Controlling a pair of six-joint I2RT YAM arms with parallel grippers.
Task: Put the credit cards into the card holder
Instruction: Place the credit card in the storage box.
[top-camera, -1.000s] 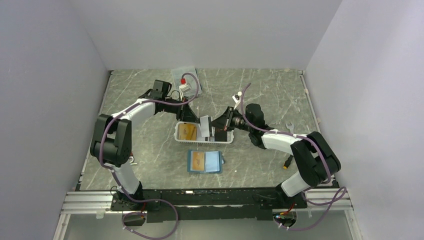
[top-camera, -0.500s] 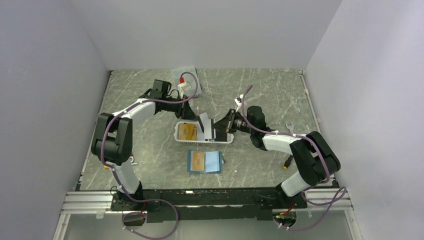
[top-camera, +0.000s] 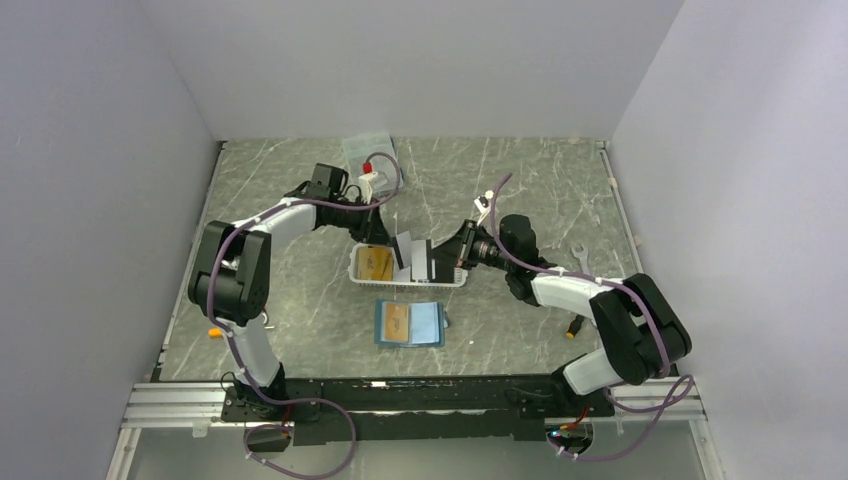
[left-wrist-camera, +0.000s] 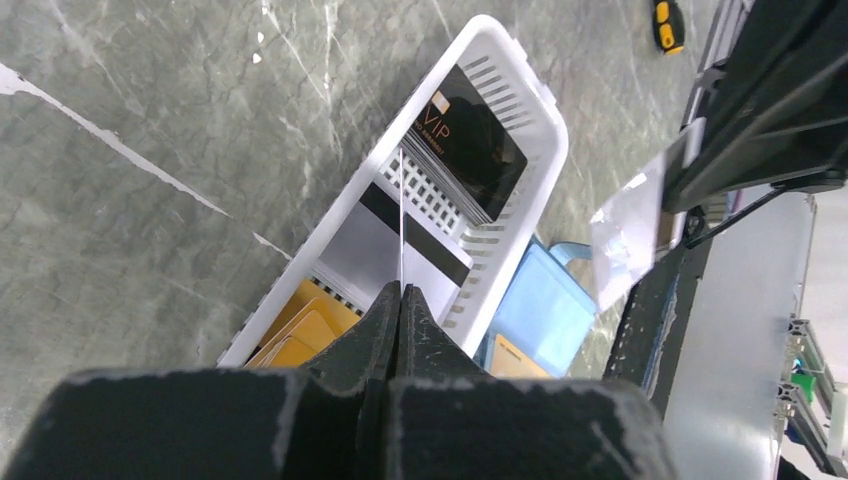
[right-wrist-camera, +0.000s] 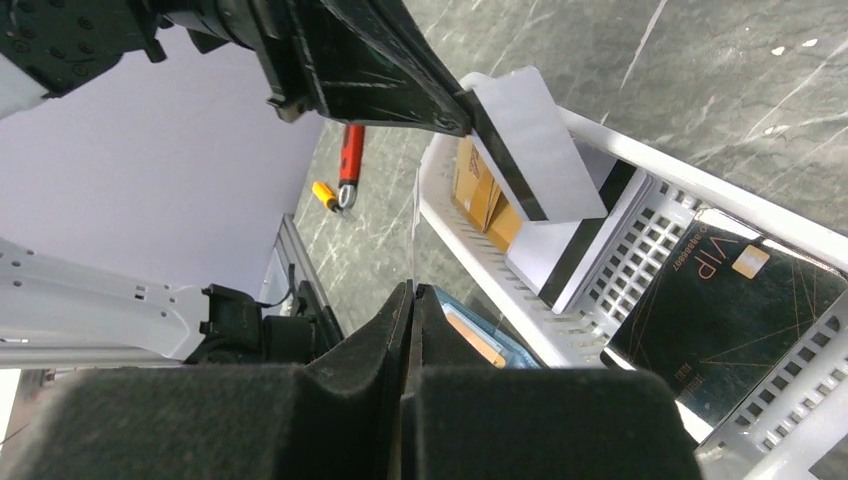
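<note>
The teal card holder (top-camera: 425, 322) lies open in front of the white basket (top-camera: 357, 272) with a gold card in its left half. My left gripper (left-wrist-camera: 401, 288) is shut on a pale grey credit card with a black stripe (right-wrist-camera: 530, 150), held tilted above the basket. My right gripper (right-wrist-camera: 412, 287) is shut on a pale grey card (left-wrist-camera: 640, 225) with a black stripe, which hangs next to the first one. A black VIP card (left-wrist-camera: 470, 140), gold cards (left-wrist-camera: 300, 335) and a grey striped card (left-wrist-camera: 390, 250) lie in the basket.
A clear compartment box (top-camera: 368, 150) stands at the back behind the left arm. A red-handled tool (right-wrist-camera: 350, 150) lies at the table's left front. A wrench (top-camera: 578, 250) and a yellow-black tool (top-camera: 574, 325) lie near the right arm.
My left gripper has moved down towards the basket with its striped card. The right wrist has drawn back a little to the right. Both stay shut.
</note>
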